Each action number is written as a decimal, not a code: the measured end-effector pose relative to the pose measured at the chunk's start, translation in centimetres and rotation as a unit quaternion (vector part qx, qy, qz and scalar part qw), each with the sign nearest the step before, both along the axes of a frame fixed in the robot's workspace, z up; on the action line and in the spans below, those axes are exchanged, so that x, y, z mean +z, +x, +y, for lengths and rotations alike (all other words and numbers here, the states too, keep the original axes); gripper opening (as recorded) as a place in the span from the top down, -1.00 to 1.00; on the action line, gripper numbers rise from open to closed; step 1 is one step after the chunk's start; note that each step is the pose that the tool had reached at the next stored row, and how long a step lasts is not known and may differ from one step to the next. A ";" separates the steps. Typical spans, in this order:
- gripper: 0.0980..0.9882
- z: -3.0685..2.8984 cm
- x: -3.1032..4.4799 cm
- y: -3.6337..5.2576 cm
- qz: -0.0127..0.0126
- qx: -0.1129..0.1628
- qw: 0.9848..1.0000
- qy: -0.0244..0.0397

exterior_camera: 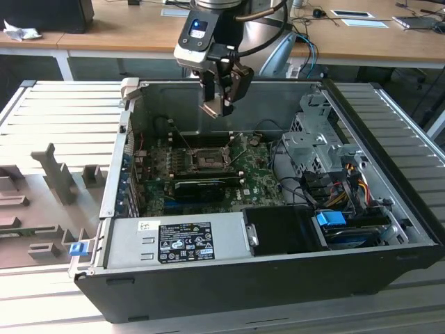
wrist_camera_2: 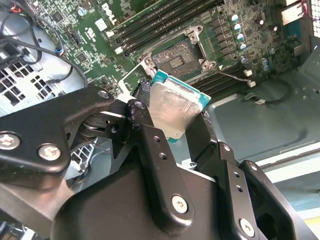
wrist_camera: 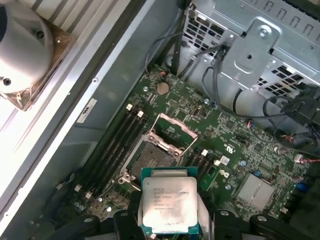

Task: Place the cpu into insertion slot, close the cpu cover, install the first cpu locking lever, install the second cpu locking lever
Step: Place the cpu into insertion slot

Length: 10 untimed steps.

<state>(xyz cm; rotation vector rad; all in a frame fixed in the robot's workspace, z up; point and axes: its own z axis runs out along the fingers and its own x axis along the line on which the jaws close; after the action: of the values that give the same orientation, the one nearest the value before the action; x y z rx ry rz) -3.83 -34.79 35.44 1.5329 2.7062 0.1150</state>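
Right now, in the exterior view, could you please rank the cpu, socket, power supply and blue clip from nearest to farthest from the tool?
1. cpu: gripped in the tool.
2. socket: below it, inside the case.
3. power supply: along the case's camera-side wall.
4. blue clip: outside the case, exterior view's left.

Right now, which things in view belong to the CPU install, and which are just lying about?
Job in hand: gripper, shut on the cpu; open cpu socket; raised cpu cover.
Lying about: power supply; drive cage; memory slots; coin cell battery; grey fixtures at the exterior view's left.
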 end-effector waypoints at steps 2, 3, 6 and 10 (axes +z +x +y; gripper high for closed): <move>0.03 0.00 -0.04 0.00 0.000 -0.013 1.000 -0.001; 0.03 0.00 -0.06 0.00 0.000 -0.017 1.000 -0.001; 0.03 0.00 -0.14 0.00 0.000 -0.041 0.999 -0.002; 0.03 0.00 -0.18 0.00 0.000 -0.067 0.998 -0.003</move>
<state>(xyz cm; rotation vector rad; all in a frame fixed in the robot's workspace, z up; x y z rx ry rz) -3.83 -34.79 35.25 1.7074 2.5911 0.1041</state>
